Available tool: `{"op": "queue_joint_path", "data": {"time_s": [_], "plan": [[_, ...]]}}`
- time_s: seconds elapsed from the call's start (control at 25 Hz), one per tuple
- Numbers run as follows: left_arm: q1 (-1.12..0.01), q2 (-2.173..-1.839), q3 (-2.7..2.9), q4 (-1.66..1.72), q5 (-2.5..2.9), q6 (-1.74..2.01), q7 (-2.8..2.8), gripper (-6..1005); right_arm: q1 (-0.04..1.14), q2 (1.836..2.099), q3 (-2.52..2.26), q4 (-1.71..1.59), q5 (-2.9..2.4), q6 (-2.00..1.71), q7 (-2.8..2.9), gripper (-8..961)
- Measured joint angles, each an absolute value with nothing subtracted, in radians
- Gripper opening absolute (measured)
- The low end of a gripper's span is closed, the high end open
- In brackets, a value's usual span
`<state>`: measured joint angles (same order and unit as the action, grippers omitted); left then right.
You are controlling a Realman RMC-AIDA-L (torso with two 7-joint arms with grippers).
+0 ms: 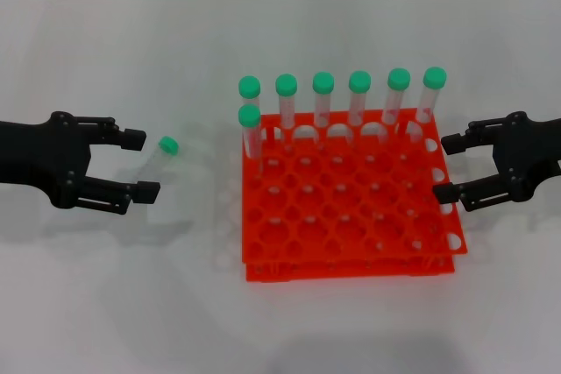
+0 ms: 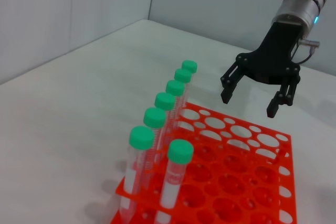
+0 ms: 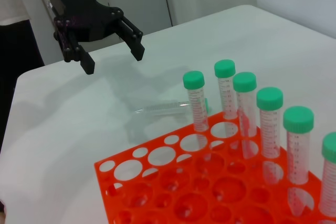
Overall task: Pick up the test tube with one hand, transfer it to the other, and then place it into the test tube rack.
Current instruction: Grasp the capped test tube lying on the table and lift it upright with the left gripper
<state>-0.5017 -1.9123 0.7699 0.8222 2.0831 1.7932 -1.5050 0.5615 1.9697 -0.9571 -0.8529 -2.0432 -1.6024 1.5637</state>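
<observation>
Currently: loose tube [image 1: 160,154] lies flat on the table [image 1: 105,304], just left of the rack [image 1: 351,216], beyond the left gripper's tips.

Tube body is clear and hard to make out in head view; only its green cap reads well, and the rack's standing tubes [image 1: 359,98] partly hide it in right wrist view. Left gripper [image 1: 140,164]: fingers spread wide, holding nothing. Right gripper [image 1: 449,167], at the rack's right edge: fingers also apart, empty. Six tubes stand along the rack's far side, a seventh one row in front at the left end.
</observation>
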Motion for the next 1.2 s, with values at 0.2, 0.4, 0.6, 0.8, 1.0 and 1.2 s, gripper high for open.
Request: {"op": "queue_joint_path", "data": {"time_s": [0.2,0.4,0.6,0.8,1.0,1.2], "plan": [[-0.509,-1.910,0.771,0.863,2.099,1.823,-1.593,827,0.561,1.971,-0.957,-0.853,-2.043,-1.604,1.563,802],[-0.512,-1.907,0.769,0.976,2.107,1.873,-1.787,824,0.561,1.971,-0.951,-0.854,-2.041,-1.598,1.550,801],[-0.513,-1.904,0.764,1.068,2.125,1.884,-1.975,821,0.561,1.971,-0.949,-0.860,-2.040,-1.598,1.549,800],[-0.569,-1.879,0.769,1.158,2.264,1.884,-2.272,818,0.562,1.970,-0.947,-0.863,-2.039,-1.592,1.549,799],[-0.653,-1.877,0.774,1.156,2.453,1.887,-2.339,815,0.566,1.971,-0.946,-0.864,-2.039,-1.586,1.540,798],[-0.715,-1.898,0.829,1.128,2.570,1.883,-2.377,812,0.564,1.980,-0.946,-0.864,-2.037,-1.572,1.524,797]]}}
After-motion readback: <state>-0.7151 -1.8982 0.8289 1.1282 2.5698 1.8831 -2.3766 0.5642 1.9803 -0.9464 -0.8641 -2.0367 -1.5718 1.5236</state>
